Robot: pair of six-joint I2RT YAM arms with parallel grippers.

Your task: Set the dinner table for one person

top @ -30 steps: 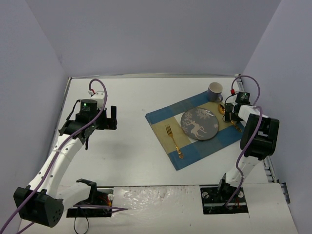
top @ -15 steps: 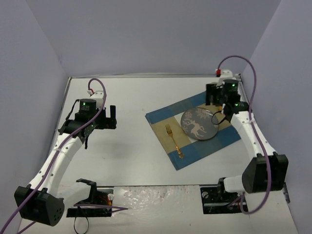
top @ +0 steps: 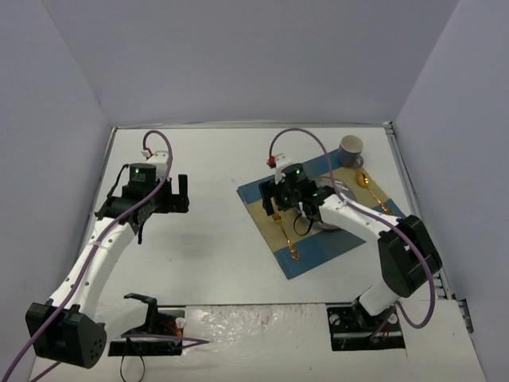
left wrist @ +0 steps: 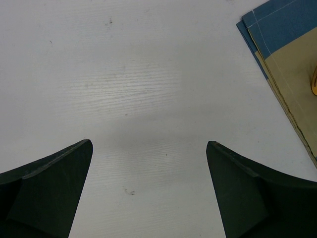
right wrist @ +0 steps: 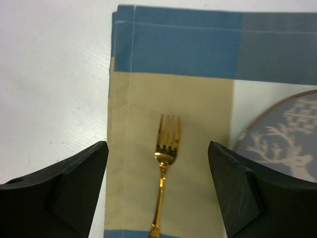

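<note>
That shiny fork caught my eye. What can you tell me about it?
The fork looks like polished gold-coloured metal, with slender tines and a slim handle. It lies flat on the beige band of the checked placemat, tines pointing away from the robot, beside the plate without touching it. Nothing grips it.

Right wrist view: fork (right wrist: 162, 183) handle cut off by the bottom edge; plate (right wrist: 282, 134) cut off by the right edge, only its left rim and part of the deer pattern show. Fingers of the right hand (right wrist: 158, 146) run out of frame at the bottom.

Top view: right arm (top: 350, 215) covers most of the plate. Gold cutlery (top: 364, 181) near the mug (top: 351, 150) is a spoon.

Left wrist view: placemat (left wrist: 287, 64) cut off at the right edge, gold sliver (left wrist: 314, 82) there unidentifiable. Fingers of the left hand (left wrist: 149, 146) are cropped at the bottom.
</note>
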